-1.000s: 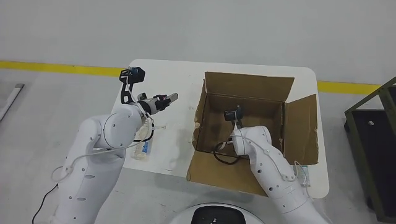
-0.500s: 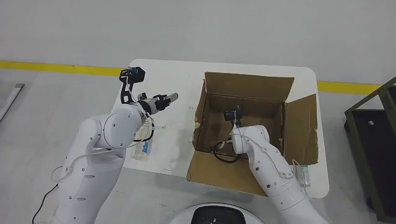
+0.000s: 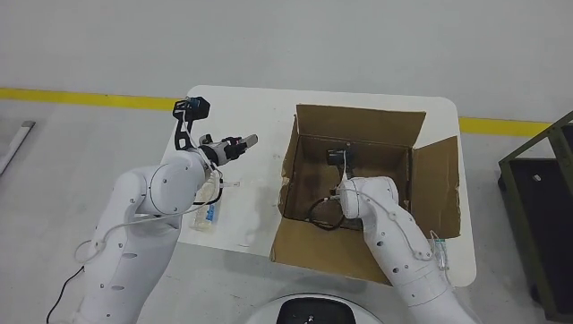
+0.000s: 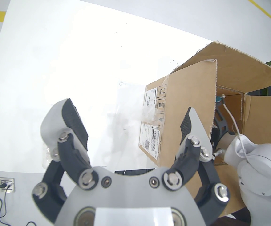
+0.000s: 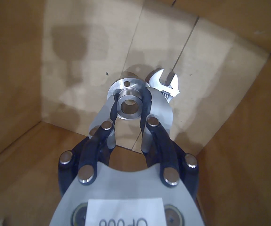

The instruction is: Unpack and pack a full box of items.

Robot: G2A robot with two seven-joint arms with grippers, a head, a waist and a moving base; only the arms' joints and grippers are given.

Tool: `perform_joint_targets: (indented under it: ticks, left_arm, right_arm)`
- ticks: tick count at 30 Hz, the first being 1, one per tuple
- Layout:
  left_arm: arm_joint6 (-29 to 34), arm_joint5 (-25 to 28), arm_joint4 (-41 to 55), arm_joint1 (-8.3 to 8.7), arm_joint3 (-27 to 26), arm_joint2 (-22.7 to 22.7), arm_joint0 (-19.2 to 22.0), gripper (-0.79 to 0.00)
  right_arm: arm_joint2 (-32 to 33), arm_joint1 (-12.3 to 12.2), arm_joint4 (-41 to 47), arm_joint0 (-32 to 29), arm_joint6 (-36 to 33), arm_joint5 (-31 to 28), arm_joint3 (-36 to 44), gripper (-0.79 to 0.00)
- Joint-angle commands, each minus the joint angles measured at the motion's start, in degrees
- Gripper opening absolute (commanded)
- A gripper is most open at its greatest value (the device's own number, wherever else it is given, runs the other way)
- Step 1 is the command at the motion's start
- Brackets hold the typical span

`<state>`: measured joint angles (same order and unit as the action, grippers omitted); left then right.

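Observation:
An open cardboard box [image 3: 437, 185] stands on the right half of the white table [image 3: 242, 109]. My right gripper [image 5: 129, 105] is down inside the box [image 5: 90, 48], shut on a round metal flange bushing [image 5: 126, 86]. Just past the bushing, an adjustable wrench head [image 5: 167, 83] lies on the box floor. My left gripper [image 4: 128, 109] hangs open above the table, to the left of the box [image 4: 184, 109], with nothing between its fingers. From above, the left gripper [image 3: 242, 142] sits near the table's left side.
A clear-wrapped bottle [image 3: 206, 212] lies on the table under the left arm. A small clear packet [image 3: 439, 251] rests near the table's right front edge. A green-framed cart [image 3: 546, 199] stands on the floor to the right. Yellow floor lines cross behind the table.
My right arm has shifted a little toward the far side of the box, gripper still inside. The left arm has not moved.

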<state>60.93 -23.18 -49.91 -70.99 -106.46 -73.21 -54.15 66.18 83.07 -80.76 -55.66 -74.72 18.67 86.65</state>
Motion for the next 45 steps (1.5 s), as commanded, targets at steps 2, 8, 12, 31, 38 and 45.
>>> perform_joint_targets:
  ticks: [2, 8, 12, 31, 38, 45]
  left_arm:
    - [0.0, 0.0, 0.0, 0.00, 0.0, 0.0, 0.0, 0.000]
    - [0.0, 0.0, 0.0, 0.00, 0.0, 0.0, 0.0, 0.000]
    - [0.0, 0.0, 0.0, 0.00, 0.0, 0.0, 0.0, 0.000]
    - [0.0, 0.0, 0.0, 0.00, 0.0, 0.0, 0.0, 0.000]
    - [0.0, 0.0, 0.0, 0.00, 0.0, 0.0, 0.0, 0.000]
    - [0.0, 0.0, 0.0, 0.00, 0.0, 0.0, 0.0, 0.000]
  right_arm:
    - [3.8, -0.6, 0.8, -2.4, -0.5, -0.9, 8.8, -0.785]
    - [13.8, -1.7, 9.3, -9.0, 4.4, -6.4, 26.9, -0.785]
    - [20.5, -2.2, 16.6, -14.6, 9.9, -9.9, 34.2, -0.785]
    - [26.4, -2.4, 25.9, -19.1, 21.6, -11.5, 37.6, -0.785]
    - [40.9, -3.3, 31.0, -19.4, 28.3, -12.6, 44.5, -0.785]
    - [54.4, -4.6, 27.1, -23.2, 25.0, -13.1, 42.9, -0.785]
